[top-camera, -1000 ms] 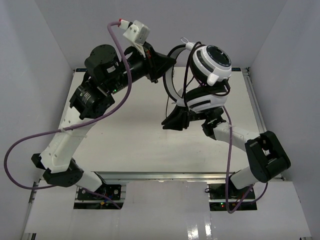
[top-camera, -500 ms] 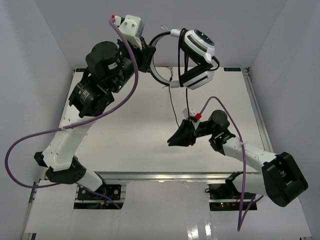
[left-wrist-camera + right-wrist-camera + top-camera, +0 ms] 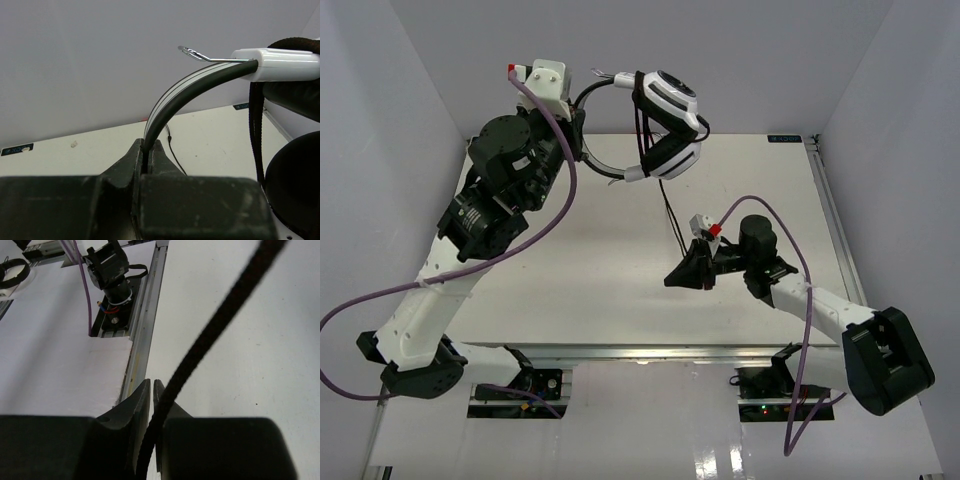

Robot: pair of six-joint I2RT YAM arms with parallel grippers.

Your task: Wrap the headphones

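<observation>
The left tool is pinched shut on the headband of the headphones, which it holds high above the table. Only the right wrist view shows the right tool pressed nearly together around the cord. The top view shows that cord hanging from the earcups.

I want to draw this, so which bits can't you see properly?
Far end of the thin black cord: top view, it vanishes behind the right gripper.
White, round-cupped headphones: left wrist view, earcups cut off by the right edge.
Cord close up: right wrist view, blurred, too near the lens.
</observation>
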